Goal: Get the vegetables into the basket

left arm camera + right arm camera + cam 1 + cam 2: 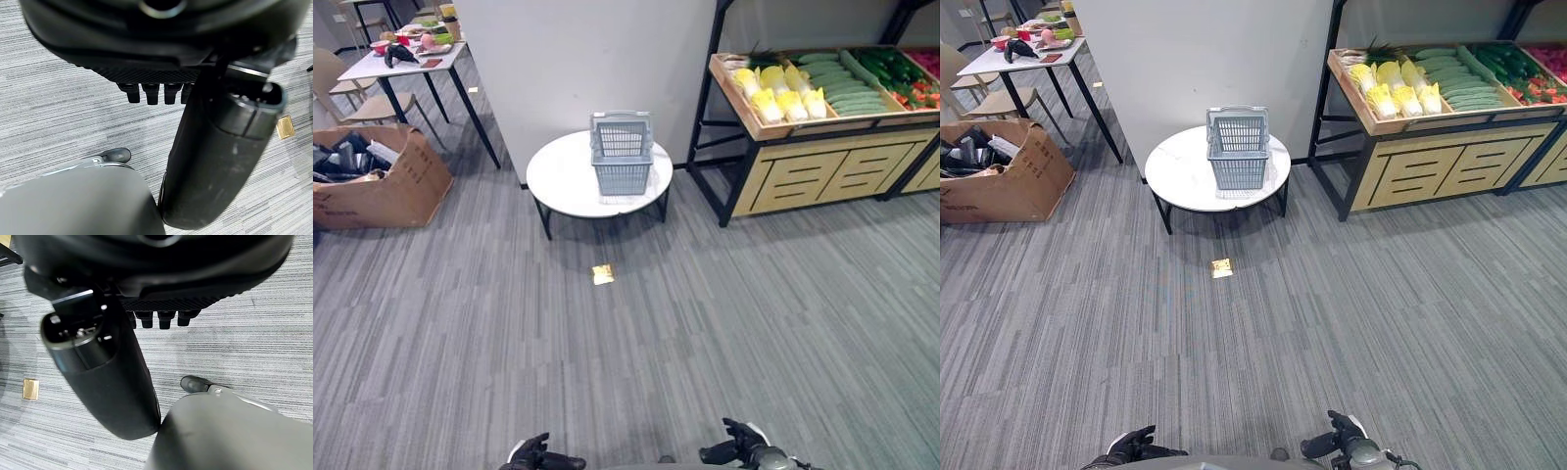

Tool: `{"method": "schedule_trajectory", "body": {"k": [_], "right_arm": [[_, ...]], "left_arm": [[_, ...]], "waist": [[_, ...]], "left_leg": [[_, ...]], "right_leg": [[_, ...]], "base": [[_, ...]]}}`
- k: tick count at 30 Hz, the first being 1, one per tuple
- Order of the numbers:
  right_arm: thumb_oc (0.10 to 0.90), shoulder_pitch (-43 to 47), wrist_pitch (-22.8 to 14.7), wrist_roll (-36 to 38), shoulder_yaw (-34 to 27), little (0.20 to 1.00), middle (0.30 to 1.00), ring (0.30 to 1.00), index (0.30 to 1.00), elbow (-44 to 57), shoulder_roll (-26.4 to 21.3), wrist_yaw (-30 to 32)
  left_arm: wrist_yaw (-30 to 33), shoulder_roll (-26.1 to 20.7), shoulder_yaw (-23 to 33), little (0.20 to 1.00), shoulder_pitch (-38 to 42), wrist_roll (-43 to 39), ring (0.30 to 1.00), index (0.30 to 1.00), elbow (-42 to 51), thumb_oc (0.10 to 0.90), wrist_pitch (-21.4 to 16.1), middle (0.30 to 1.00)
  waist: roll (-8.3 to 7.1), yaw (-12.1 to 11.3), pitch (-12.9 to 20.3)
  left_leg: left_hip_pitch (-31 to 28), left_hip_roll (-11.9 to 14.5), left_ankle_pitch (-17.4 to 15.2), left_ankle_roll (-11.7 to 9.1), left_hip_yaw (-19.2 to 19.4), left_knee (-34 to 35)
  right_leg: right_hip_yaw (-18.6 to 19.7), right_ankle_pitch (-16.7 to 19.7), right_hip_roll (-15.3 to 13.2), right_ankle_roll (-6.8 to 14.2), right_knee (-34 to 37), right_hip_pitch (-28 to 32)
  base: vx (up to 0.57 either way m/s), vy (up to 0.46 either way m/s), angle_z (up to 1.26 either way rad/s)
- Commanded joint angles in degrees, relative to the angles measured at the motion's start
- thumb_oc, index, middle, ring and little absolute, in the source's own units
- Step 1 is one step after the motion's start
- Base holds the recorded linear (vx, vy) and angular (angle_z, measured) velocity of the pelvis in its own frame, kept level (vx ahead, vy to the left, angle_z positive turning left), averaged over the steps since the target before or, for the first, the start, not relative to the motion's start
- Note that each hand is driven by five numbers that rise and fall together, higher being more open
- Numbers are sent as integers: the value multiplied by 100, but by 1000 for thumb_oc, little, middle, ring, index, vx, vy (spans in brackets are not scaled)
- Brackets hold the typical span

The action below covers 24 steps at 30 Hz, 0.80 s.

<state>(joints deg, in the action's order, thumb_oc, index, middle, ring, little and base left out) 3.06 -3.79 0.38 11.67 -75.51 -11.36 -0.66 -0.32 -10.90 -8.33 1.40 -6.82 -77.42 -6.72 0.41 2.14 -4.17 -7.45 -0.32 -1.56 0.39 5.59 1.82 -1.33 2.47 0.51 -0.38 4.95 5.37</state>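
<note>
Low at the near edge, both hands hang empty over the carpet, well apart from the basket and vegetables.

Going left to right: the left hand (540, 456) has relaxed, loosely bent fingers (149, 93) that hold and touch nothing; the right hand (736, 446) is the same, its fingers (165, 319) slack and clear of the floor. Far ahead, a cardboard box (382, 181) sits on the floor, then a round white worktop (563, 181) carries the grey slatted basket (622, 154), upright, open top up, its long axis running away from the robot. On the carpet before it lies a small yellow tag (602, 275). Farthest right, the wooden shelf (822, 122) holds vegetables (781, 95): pale yellow cabbages, then green cucumbers lying roughly crosswise.
</note>
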Motion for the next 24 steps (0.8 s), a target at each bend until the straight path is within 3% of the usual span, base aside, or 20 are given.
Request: {"method": "schedule_trajectory", "body": {"k": [1,24], "right_arm": [[900,-137,-9,-107,377,1000,1000,1000,1000,-322,125,-19],[900,-172,-43,-20,387,1000,1000,1000,1000,-216,145,16]], "left_arm": [[-9,136,72,1000,66,-67,1000,1000,-202,900,-91,1000],[54,150,79,1000,30,-197,1000,1000,-202,900,-112,1000]], "waist": [[-304,-42,63],[-326,-31,20]], "left_leg": [[5,310,326,-190,-44,318],[-14,392,352,-230,-47,318]], "right_leg": [[192,298,-514,391,5,68],[196,278,-435,350,5,79]], "base": [[0,0,0],[-1,-3,0]]}}
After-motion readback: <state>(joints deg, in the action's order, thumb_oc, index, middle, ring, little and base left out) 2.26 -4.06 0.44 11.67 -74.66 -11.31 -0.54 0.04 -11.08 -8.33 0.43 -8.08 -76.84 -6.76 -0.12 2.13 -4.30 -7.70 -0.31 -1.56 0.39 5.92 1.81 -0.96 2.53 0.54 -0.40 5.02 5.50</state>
